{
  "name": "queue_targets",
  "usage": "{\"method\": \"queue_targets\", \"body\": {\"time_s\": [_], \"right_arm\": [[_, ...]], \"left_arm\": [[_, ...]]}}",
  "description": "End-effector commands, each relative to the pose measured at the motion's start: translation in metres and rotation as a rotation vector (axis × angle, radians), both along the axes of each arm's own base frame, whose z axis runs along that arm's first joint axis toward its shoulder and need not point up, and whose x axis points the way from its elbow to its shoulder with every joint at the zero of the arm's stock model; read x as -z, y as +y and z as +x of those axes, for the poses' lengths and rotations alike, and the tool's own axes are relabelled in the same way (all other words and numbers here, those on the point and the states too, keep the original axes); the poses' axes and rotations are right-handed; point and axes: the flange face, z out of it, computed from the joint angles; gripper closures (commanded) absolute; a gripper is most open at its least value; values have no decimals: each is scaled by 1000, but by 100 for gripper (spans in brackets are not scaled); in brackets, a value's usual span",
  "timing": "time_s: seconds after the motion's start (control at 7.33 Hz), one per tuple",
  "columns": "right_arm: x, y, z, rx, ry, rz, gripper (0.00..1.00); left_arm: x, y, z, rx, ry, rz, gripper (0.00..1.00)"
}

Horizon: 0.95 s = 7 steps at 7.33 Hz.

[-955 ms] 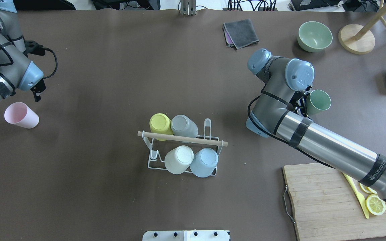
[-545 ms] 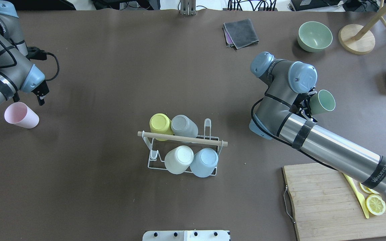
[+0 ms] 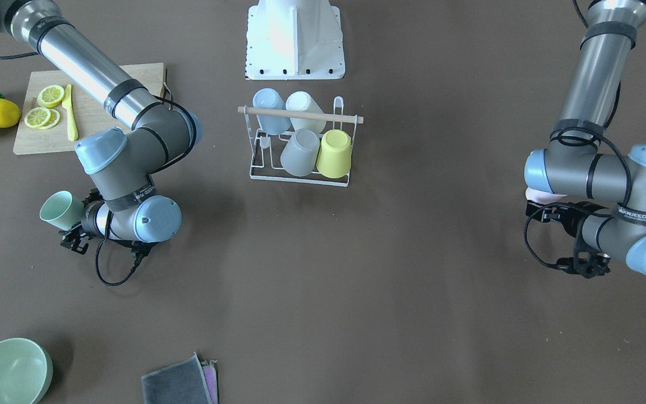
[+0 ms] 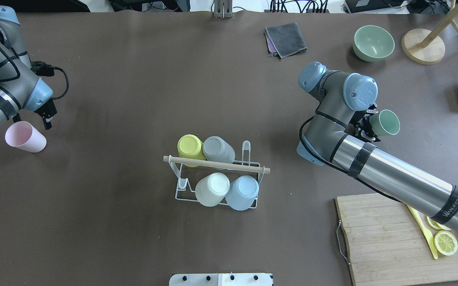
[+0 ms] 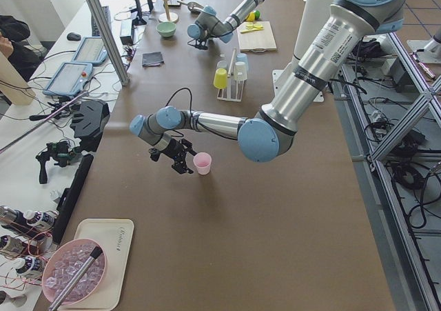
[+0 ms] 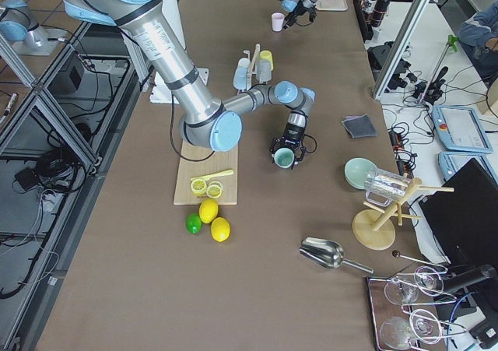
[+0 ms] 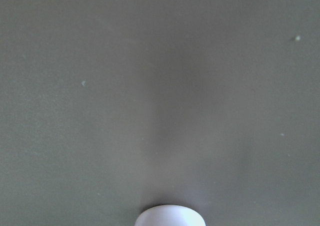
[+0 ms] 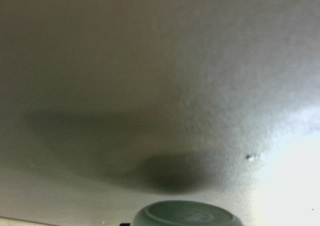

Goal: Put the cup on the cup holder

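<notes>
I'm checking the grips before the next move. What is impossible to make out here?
Pink cup: front view, nearly all under the left arm.
Right gripper, its closing on the green cup: overhead, covered by the right arm.
Both wrist views: cups cut off by the bottom edge.
Rack pegs: too thin to count.

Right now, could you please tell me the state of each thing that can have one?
cup holder, four cups upside down on pegs, two pegs free.
green cup, not yet gripped, tilted sideways.
pink cup, upright on table, ungripped.
right gripper, closing on green cup.
left gripper, open by pink cup.
</notes>
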Motion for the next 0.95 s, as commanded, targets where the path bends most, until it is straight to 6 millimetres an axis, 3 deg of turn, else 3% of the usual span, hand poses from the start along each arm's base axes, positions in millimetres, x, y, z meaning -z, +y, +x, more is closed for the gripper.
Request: {"method": "queue_targets", "body": {"time_s": [0.0,0.14,0.27,0.55,0.82], "right_arm": [[-5,-6,28,15,-16,0,100],[-7,-11,53,30,-39,1,100],[-3,-30,98,-28,-61,9,100],[-4,-44,175,-111,-113,7,100],[-8,-27,237,-218,-198,-29,100]], "left_arm": [[-3,6,8,-25,2,-9,2],[-3,10,15,-37,-1,-16,2],[-5,14,20,-53,-1,-17,2],[-12,20,22,-106,19,-10,2],[-17,22,19,-139,17,3,2]]}}
